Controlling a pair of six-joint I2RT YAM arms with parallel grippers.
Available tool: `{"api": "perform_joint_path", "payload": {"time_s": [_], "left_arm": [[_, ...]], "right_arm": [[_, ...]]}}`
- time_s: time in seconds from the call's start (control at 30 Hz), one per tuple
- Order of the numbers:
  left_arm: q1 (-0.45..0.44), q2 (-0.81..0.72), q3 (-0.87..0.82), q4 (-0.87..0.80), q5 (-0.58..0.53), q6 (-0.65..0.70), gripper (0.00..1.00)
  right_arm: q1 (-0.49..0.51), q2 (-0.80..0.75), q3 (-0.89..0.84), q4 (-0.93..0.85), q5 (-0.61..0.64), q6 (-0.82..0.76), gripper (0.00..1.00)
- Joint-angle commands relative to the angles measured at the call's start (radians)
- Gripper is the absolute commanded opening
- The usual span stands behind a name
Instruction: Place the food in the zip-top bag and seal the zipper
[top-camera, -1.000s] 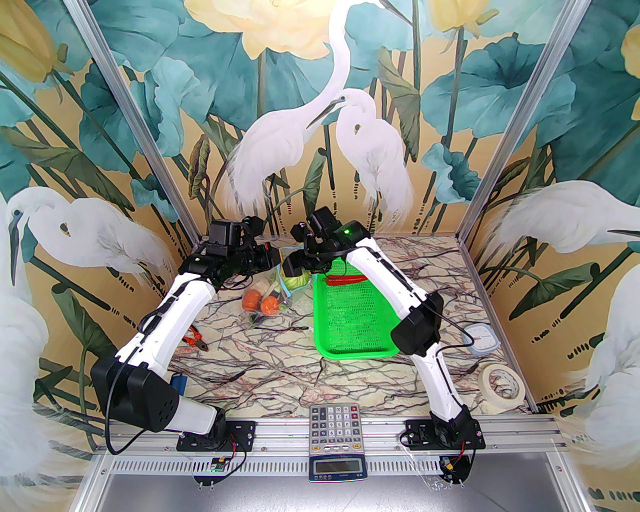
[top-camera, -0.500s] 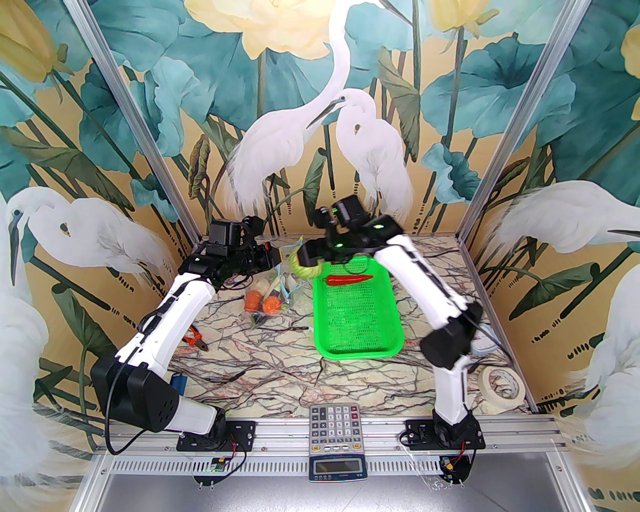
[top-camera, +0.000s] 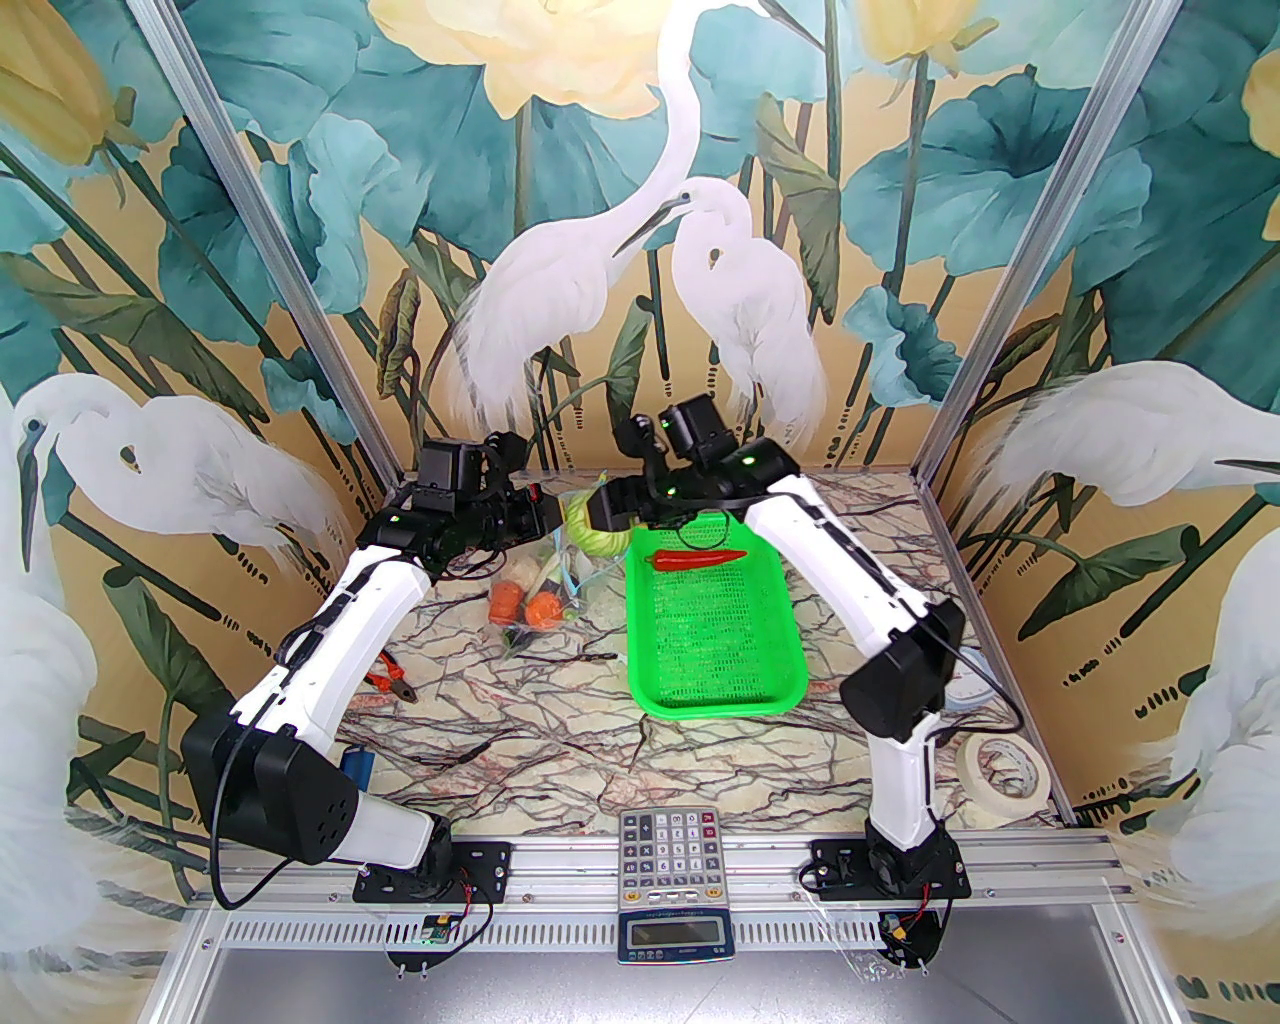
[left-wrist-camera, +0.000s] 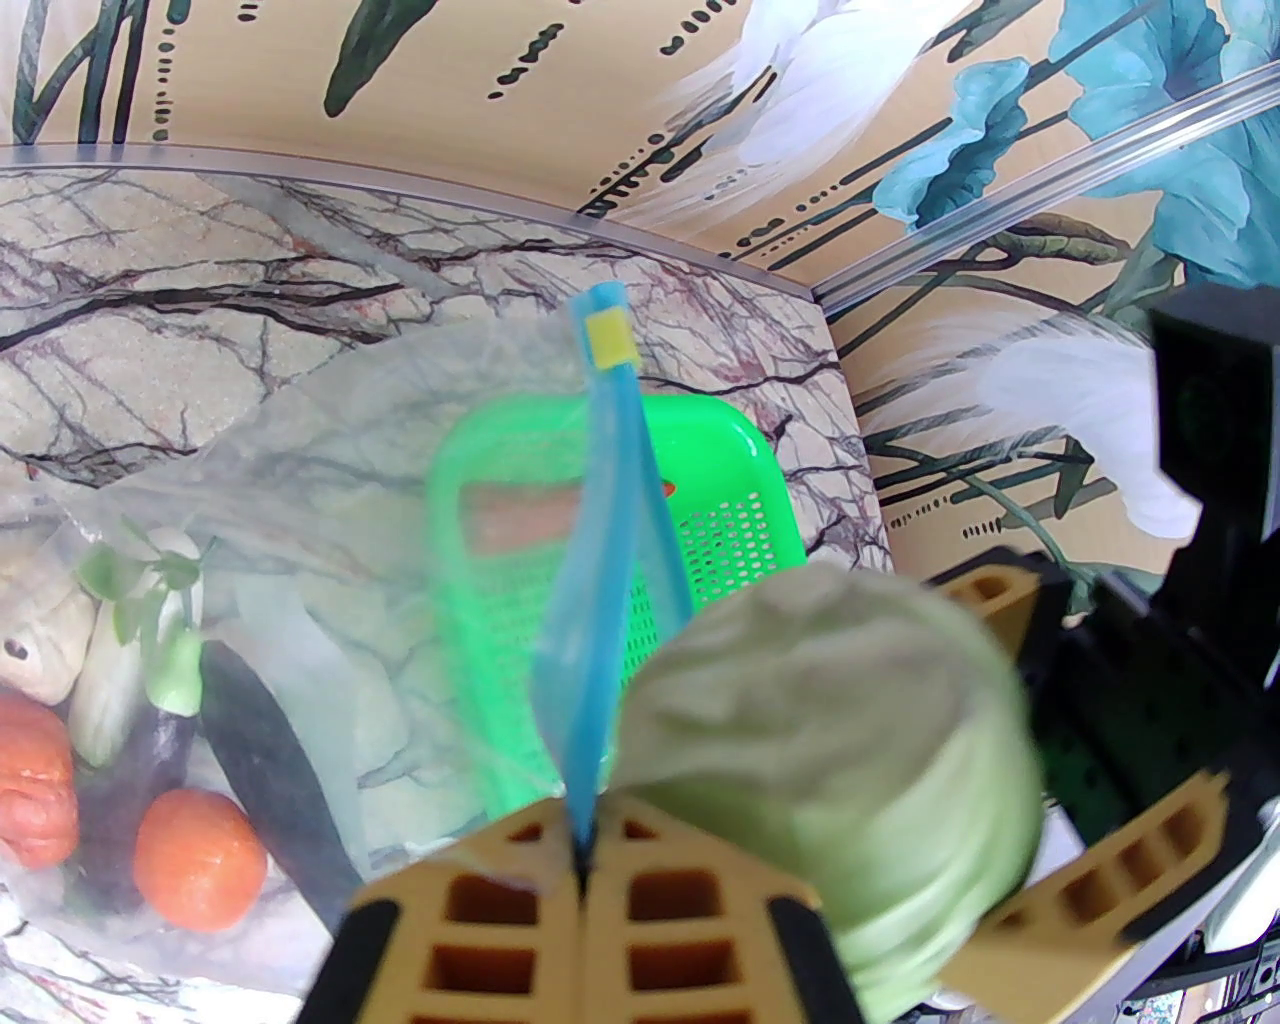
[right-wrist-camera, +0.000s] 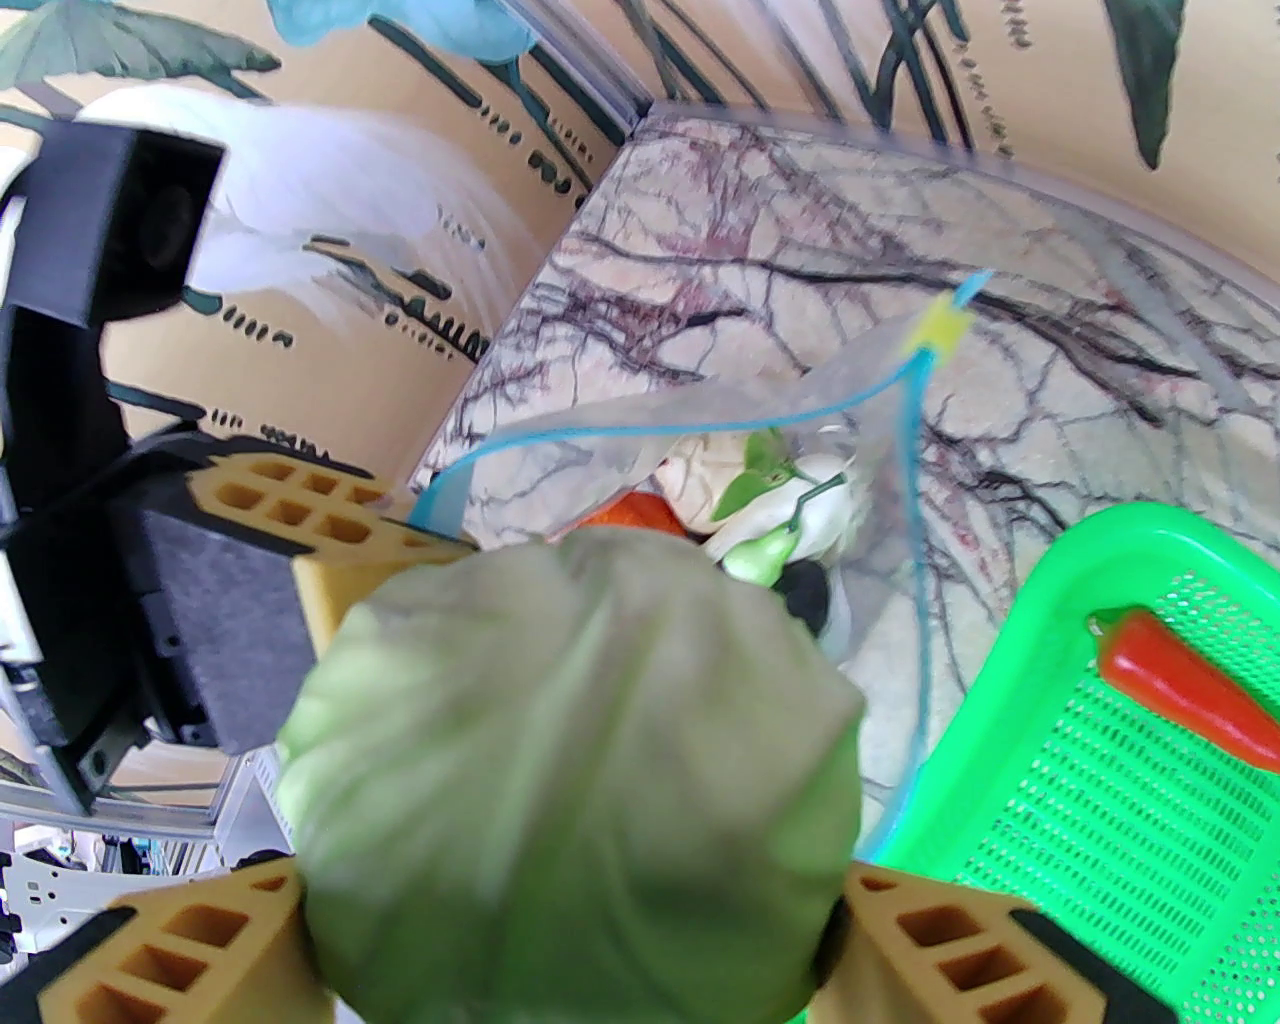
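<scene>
Left gripper (left-wrist-camera: 583, 870): jaws pinched tight on the zipper (left-wrist-camera: 602, 560), zip-top bag (left-wrist-camera: 300, 520) just left of the green basket (top-camera: 710, 650). Right gripper (right-wrist-camera: 575, 935): jaws wide, clasping the green cabbage (right-wrist-camera: 570, 720) at the bag's mouth, beside the basket's far left corner. Red chili (top-camera: 697, 558) inside basket.

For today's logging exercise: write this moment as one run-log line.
left gripper: shut on zipper | right gripper: holding cabbage near zip-top bag mouth | chili: in basket

Bright, even light fills the scene, with soft, faint shadows on the desk (top-camera: 560, 720). The top view is sharp. Both wrist views curve at the edges; the close cabbage (right-wrist-camera: 570, 780) is blurred.
</scene>
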Motion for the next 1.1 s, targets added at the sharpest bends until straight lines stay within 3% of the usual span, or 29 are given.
{"api": "perform_joint_path", "payload": {"time_s": [0.0, 0.27, 0.3, 0.37, 0.43, 0.8, 0.9, 1.07], "left_arm": [[-0.006, -0.029, 0.014, 0.037, 0.026, -0.015, 0.00], [-0.004, -0.020, 0.029, 0.039, 0.034, -0.017, 0.00], [-0.005, -0.018, 0.028, 0.040, 0.035, -0.018, 0.01], [-0.004, -0.015, 0.031, 0.040, 0.038, -0.018, 0.01], [-0.004, -0.014, 0.030, 0.041, 0.038, -0.018, 0.01], [0.003, -0.016, 0.034, 0.034, 0.041, -0.014, 0.01], [0.005, -0.019, 0.032, 0.031, 0.041, -0.011, 0.02], [0.006, -0.018, 0.030, 0.017, 0.037, 0.001, 0.01]], "right_arm": [[0.025, 0.061, 0.049, -0.060, 0.031, -0.025, 0.78], [0.060, 0.156, 0.154, -0.158, 0.061, -0.079, 0.79], [0.064, 0.167, 0.175, -0.162, 0.058, -0.080, 0.81], [0.070, 0.183, 0.217, -0.168, 0.054, -0.081, 0.94], [0.071, 0.189, 0.233, -0.167, 0.051, -0.081, 0.99], [0.067, 0.137, 0.228, -0.152, 0.125, -0.090, 0.99], [0.044, 0.053, 0.164, -0.100, 0.174, -0.087, 1.00], [-0.020, -0.072, -0.013, -0.058, 0.247, -0.067, 0.90]]}}
